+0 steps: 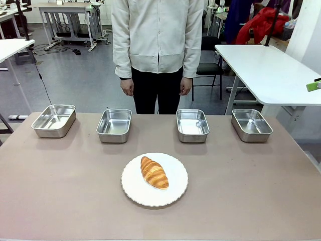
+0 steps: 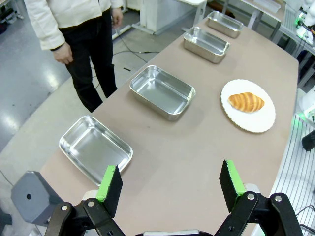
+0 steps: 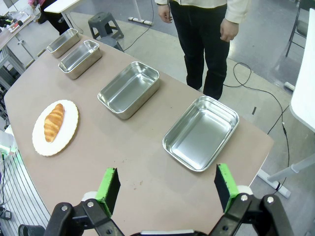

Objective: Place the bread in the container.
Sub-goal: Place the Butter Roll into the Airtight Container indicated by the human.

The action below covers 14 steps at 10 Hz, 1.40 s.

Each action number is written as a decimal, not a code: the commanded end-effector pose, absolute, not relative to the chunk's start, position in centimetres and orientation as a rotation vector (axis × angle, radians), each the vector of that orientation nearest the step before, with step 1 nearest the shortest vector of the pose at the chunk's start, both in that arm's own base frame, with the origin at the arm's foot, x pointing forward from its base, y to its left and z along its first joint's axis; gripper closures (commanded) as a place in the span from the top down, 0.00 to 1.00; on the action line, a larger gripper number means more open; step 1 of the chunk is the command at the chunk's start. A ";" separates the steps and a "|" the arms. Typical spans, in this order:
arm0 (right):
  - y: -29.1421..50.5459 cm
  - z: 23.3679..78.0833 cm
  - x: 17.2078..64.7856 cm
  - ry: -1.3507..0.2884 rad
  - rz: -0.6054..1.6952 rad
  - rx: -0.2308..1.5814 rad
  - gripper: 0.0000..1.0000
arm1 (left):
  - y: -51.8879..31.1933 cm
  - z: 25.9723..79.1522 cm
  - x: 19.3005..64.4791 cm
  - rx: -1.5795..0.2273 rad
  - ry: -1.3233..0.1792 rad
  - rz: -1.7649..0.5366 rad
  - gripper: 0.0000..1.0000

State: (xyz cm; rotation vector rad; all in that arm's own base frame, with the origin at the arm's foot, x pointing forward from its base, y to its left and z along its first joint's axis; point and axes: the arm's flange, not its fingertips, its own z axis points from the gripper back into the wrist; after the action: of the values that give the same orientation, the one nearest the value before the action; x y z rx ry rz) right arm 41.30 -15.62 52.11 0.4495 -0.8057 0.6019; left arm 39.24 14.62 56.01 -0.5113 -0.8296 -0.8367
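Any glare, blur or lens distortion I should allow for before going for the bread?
Front view: even light, bread sharp on the plate, soft shadows at the pans, mild sheen inside them. Left wrist view: wide-angle lens bows the table edge; leftmost pan mirrors bright patches. Right wrist view: same bowing, rightmost pan glares faintly; no blur.

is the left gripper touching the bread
Apart. The left wrist view shows the left gripper open, with a wide stretch of bare table between it and the bread lying on the white plate.
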 end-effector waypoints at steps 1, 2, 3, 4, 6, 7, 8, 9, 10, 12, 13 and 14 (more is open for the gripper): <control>-15.5 52.2 41.5 -0.828 0.611 0.457 1.00 | 14.5 56.1 39.2 -0.520 -0.844 -0.844 1.00; -15.5 52.2 41.5 -0.828 0.611 0.457 1.00 | 14.5 56.1 39.2 -0.520 -0.844 -0.844 1.00; -15.5 52.2 41.5 -0.828 0.611 0.457 1.00 | 14.5 56.1 39.2 -0.520 -0.844 -0.844 1.00; -15.5 52.2 41.5 -0.828 0.611 0.457 1.00 | 14.5 56.1 39.2 -0.520 -0.844 -0.844 1.00; -15.5 52.2 41.5 -0.828 0.611 0.457 1.00 | 14.5 56.1 39.2 -0.520 -0.844 -0.844 1.00; -15.5 52.2 41.5 -0.828 0.611 0.457 1.00 | 14.5 56.1 39.2 -0.520 -0.844 -0.844 1.00; -15.5 52.2 41.5 -0.828 0.611 0.457 1.00 | 14.5 56.1 39.2 -0.520 -0.844 -0.844 1.00; -15.5 52.2 41.5 -0.828 0.611 0.457 1.00 | 14.5 56.1 39.2 -0.520 -0.844 -0.844 1.00; -15.5 52.2 41.5 -0.828 0.611 0.457 1.00 | 14.5 56.1 39.2 -0.520 -0.844 -0.844 1.00; -15.5 52.2 41.5 -0.828 0.611 0.457 1.00 | 14.5 56.1 39.2 -0.520 -0.844 -0.844 1.00; -15.5 52.2 41.5 -0.828 0.611 0.457 1.00 | 14.5 56.1 39.2 -0.520 -0.844 -0.844 1.00; -15.5 52.2 41.5 -0.828 0.611 0.457 1.00 | 14.5 56.1 39.2 -0.520 -0.844 -0.844 1.00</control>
State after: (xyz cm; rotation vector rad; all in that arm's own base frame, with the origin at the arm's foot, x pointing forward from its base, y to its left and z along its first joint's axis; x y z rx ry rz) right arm 41.30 -15.62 52.11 0.4495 -0.8057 0.6019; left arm 39.24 14.62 56.01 -0.5112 -0.8296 -0.8367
